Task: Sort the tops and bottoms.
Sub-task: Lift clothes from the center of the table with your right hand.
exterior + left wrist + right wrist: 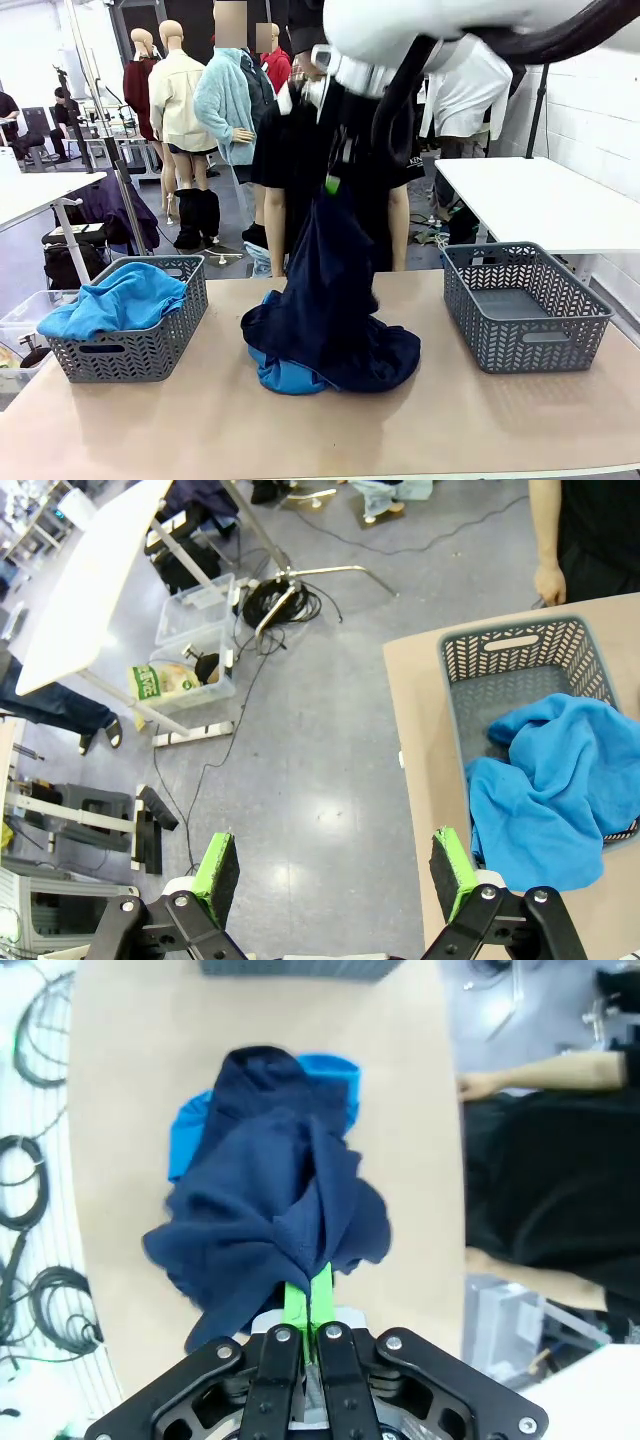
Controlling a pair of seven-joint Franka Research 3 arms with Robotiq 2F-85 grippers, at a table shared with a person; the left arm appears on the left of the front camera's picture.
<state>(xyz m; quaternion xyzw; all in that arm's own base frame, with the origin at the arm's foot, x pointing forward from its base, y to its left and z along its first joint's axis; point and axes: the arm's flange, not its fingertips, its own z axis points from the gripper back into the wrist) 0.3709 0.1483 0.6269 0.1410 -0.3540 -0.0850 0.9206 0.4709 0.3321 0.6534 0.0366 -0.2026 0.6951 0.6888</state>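
My right gripper (333,184) (307,1300) is shut on a dark navy bottom (330,300) (270,1210), pinching a fold and lifting it above the table's middle; the lower part still drapes on the pile. Under it lies a sky-blue top (285,375) (185,1135). Another sky-blue top (120,300) (555,790) fills the left grey basket (130,350) (470,660). My left gripper (335,875) hangs open beyond the table's left edge, over the floor, with nothing between its fingers.
An empty grey mesh basket (525,305) stands at the right of the table. A person in black (390,150) (545,1180) stands at the far side. Beside the table on the floor are cables (280,600) and clear bins (190,655).
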